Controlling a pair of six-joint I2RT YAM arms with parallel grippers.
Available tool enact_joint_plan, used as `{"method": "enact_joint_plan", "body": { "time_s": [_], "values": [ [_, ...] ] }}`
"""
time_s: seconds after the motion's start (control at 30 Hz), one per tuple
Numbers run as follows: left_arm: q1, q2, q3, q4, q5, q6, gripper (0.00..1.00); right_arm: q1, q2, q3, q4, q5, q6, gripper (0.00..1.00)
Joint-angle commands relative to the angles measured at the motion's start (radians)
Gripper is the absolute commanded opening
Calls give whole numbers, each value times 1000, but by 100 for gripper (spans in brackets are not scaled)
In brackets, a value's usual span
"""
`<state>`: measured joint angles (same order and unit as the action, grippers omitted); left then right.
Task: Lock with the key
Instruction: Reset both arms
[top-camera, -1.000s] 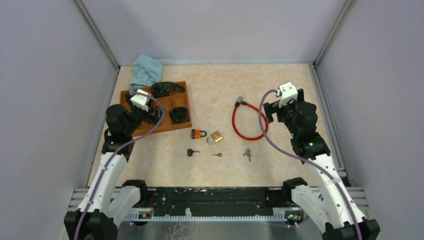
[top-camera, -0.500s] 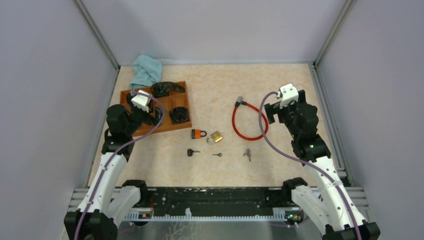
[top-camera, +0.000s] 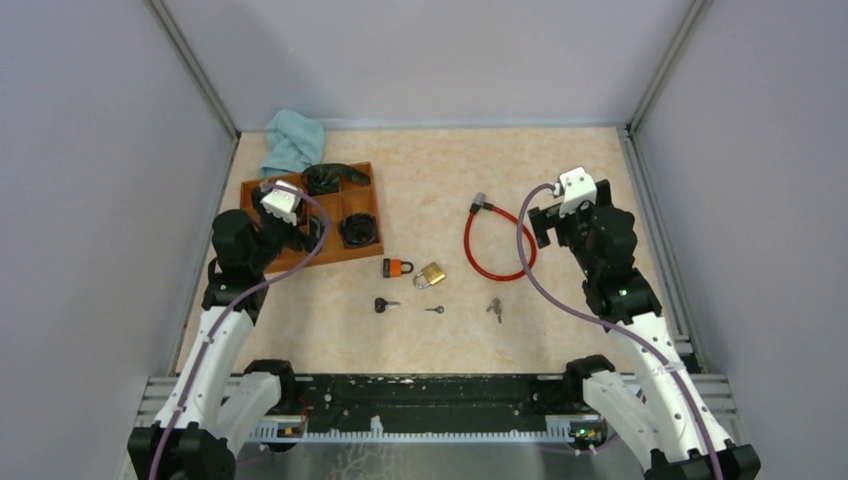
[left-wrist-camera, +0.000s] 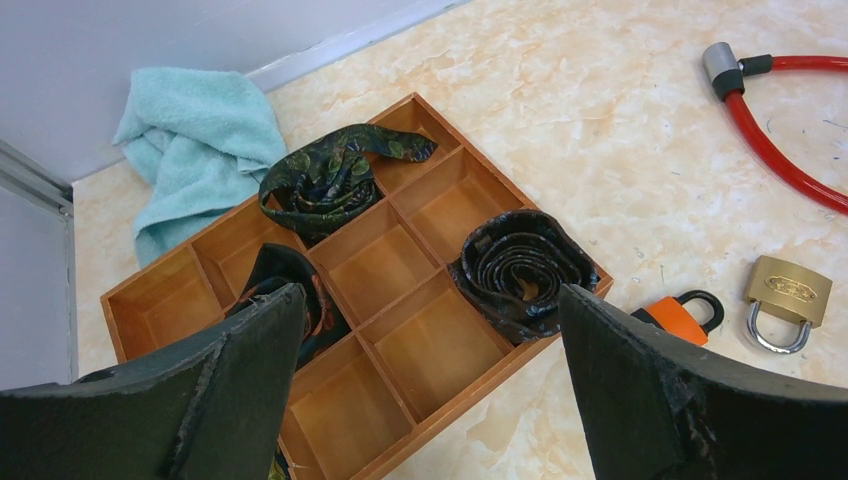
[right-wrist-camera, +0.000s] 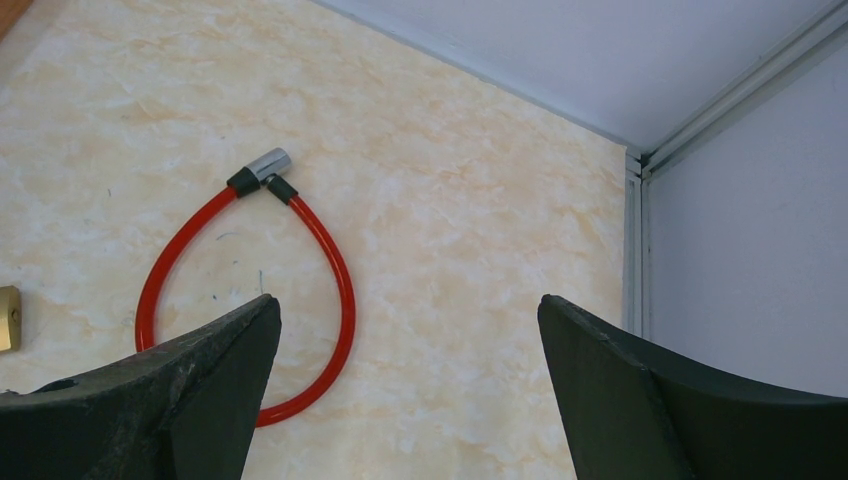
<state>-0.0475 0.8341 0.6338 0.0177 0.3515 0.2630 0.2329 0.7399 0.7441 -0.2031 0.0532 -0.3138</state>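
Note:
An orange padlock (top-camera: 397, 267) and a brass padlock (top-camera: 431, 274) lie side by side mid-table; both also show in the left wrist view (left-wrist-camera: 672, 318) (left-wrist-camera: 790, 295). In front of them lie a black-headed key (top-camera: 384, 305), a small key (top-camera: 436, 309) and a key bunch (top-camera: 494, 308). A red cable lock (top-camera: 497, 243) lies to the right and shows in the right wrist view (right-wrist-camera: 340, 270). My left gripper (left-wrist-camera: 428, 300) is open and empty above the wooden tray (left-wrist-camera: 440, 345). My right gripper (right-wrist-camera: 408, 305) is open and empty, above the table right of the cable.
The wooden tray (top-camera: 300, 250) at the left holds rolled dark ties (left-wrist-camera: 520, 265) in some compartments. A teal cloth (top-camera: 293, 142) lies behind it at the back wall. Grey walls enclose the table on three sides.
The right arm has shifted very slightly. Nothing on the table has moved.

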Motion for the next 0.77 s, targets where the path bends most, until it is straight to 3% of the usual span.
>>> {"method": "enact_joint_plan", "body": {
  "time_s": [0.0, 0.73],
  "values": [
    [6, -11, 30, 1, 1, 7, 100, -4, -16, -8, 49, 10, -5, 99],
    [7, -11, 27, 0, -16, 12, 100, -5, -17, -9, 51, 17, -10, 99]
  ]
}}
